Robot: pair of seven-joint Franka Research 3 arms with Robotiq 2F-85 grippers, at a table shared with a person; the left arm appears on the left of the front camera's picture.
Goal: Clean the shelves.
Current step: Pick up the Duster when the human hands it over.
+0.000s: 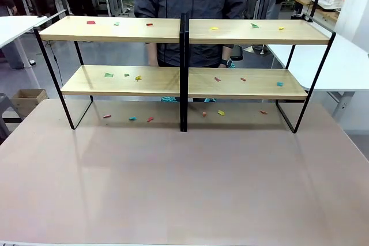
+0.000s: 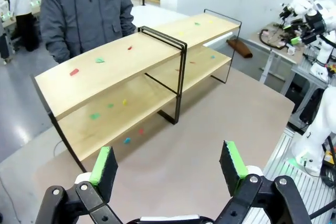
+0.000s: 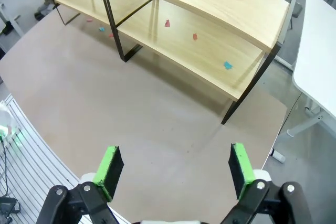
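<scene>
My left gripper [image 2: 168, 163] has its green pads [image 2: 103, 165] spread wide with nothing between them, and it hangs above the near left part of the table [image 1: 184, 188]. My right gripper [image 3: 176, 167] is likewise released and empty, toward the table's right side. Farther out, the shelves [image 1: 242, 83] stand along the table's far edge, reaching almost from its left edge to its right. Small coloured scraps [image 1: 108, 75] lie scattered on the upper boards, the lower boards and the table beneath them. A person [image 1: 190, 4] in a grey jacket stands just behind the far edge, near its middle.
</scene>
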